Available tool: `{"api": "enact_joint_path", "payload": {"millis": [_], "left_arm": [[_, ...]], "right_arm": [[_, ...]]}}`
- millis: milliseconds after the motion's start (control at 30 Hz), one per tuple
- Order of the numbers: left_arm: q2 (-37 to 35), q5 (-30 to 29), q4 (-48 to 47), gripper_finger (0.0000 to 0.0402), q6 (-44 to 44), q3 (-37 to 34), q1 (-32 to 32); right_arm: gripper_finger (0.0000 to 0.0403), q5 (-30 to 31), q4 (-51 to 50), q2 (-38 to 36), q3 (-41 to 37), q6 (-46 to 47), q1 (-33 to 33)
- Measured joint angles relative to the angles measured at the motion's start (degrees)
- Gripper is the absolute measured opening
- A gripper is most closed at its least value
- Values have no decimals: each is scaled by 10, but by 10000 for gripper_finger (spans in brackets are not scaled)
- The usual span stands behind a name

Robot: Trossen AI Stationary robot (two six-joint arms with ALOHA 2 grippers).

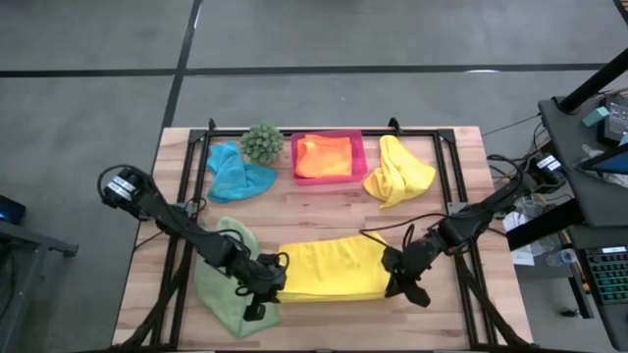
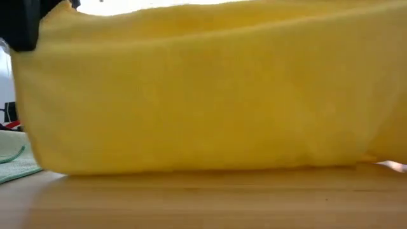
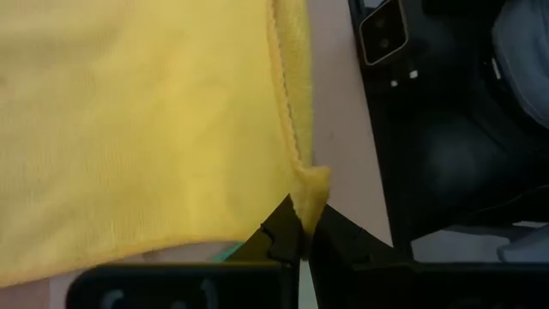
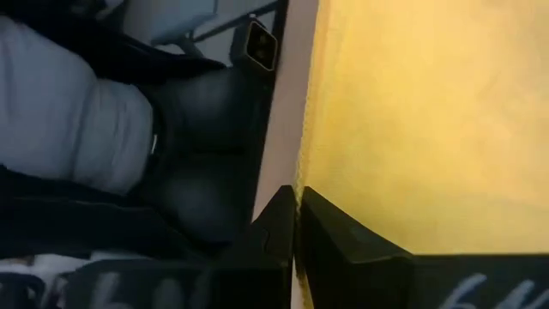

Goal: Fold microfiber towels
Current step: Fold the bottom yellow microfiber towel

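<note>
Yellow towel (image 1: pixel 334 268) stretches along the near edge of the table (image 1: pixel 461 176), lifted between both arms. Left gripper (image 1: pixel 267 290) pinches its left corner, fingers pressed together on the cloth; right gripper (image 1: pixel 404 278) pinches the right corner likewise. Spreading it flat seems underway. Next, both corners likely need lowering together, evenly, toward the near edge and releasing, to lay the towel flat.

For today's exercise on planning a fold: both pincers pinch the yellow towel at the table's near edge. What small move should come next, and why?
Probably lower both corners toward the near edge and let go, to lay the cloth flat. The left pincer and right pincer are each shut on a near corner of the yellow towel, which lies in a wide band, so it looks ready for laying flat.
</note>
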Motion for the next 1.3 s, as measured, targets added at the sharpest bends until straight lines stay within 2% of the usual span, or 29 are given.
{"api": "enact_joint_path", "payload": {"millis": [200,433,667,867,1000,1067,1133,1300], "left_arm": [[25,30,42,0,0,0,-3],[44,44,56,0,0,0,-4],[48,45,54,4,-13,0,-4],[48,72,34,61,-28,0,-4],[43,80,13,107,-43,1,-2],[37,80,-9,124,-33,3,6],[29,63,-22,134,-13,4,17],[24,-57,-26,131,64,0,54]], "right_arm": [[8,-10,5,41,-13,39,1],[8,-74,65,117,-13,31,-1],[24,-82,83,126,-13,35,-2],[78,-82,63,121,-13,40,-10],[114,-81,-9,94,-13,35,-25],[126,-53,-62,73,-13,29,-34],[132,13,-112,48,-13,19,-41],[114,202,-215,12,-13,-22,-48]]}}
